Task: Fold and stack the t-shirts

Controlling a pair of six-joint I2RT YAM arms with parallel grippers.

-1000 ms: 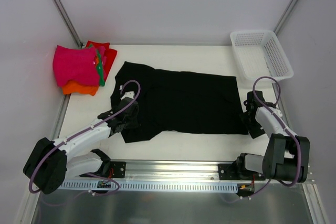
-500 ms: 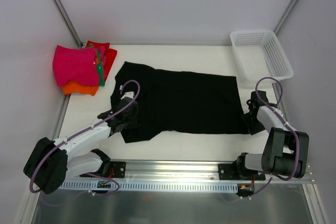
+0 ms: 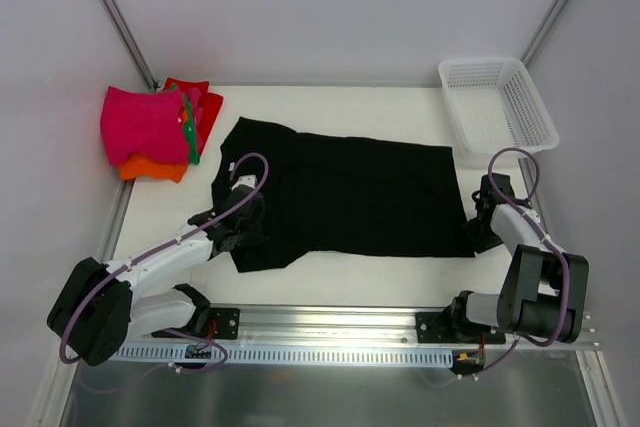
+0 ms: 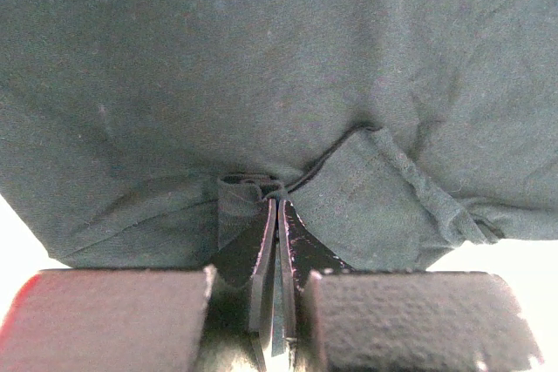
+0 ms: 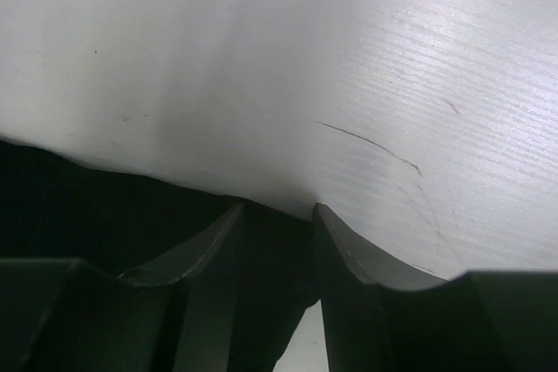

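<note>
Jaws of the right claw (image 5: 277, 211) are narrowing, still parted, around the black shirt (image 3: 350, 197) at its four-o'clock corner; the left claw (image 4: 277, 206) is clamping the eight-o'clock corner, readying a fold.

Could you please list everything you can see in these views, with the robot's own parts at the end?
black t-shirt: 1, black, spread flat in the middle of the table
folded t-shirts: 1 stack, magenta-pink on top, orange beneath, red behind, a thin green edge showing, far left corner
basket: 1, white mesh, far right corner
table: 1, white, under everything
left gripper: 1, black, shut on a fold at the black t-shirt's near left edge
right gripper: 1, black, jaws apart astride the black t-shirt's right edge
</note>
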